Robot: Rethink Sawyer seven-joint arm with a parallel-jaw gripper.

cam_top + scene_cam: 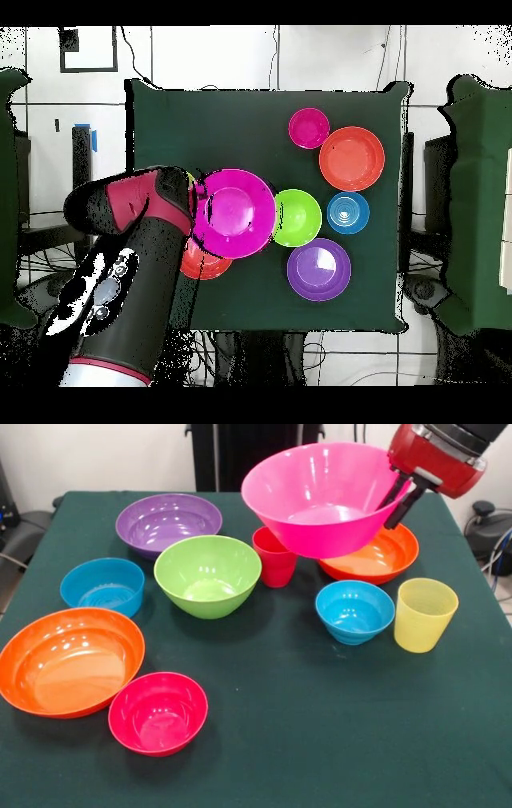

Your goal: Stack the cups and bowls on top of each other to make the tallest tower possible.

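Note:
My gripper point(398, 498) is shut on the right rim of the large pink bowl point(320, 496) and holds it tilted in the air above the red cup point(274, 556) and an orange bowl point(376, 556). The green bowl point(208, 576) stands empty on the cloth just left of the red cup. The yellow cup point(425, 614) stands at the right beside a blue bowl point(354, 611). In the overhead view the pink bowl point(235, 212) hangs next to the green bowl point(297, 218), with the gripper point(195, 205) on its left rim. No bowls are stacked.
A purple bowl point(168, 524), a second blue bowl point(102, 586), a second orange bowl point(70, 662) and a small red-pink bowl point(158, 712) stand apart on the left half of the green cloth point(320, 728). The arm point(130, 280) covers the table's lower left in the overhead view.

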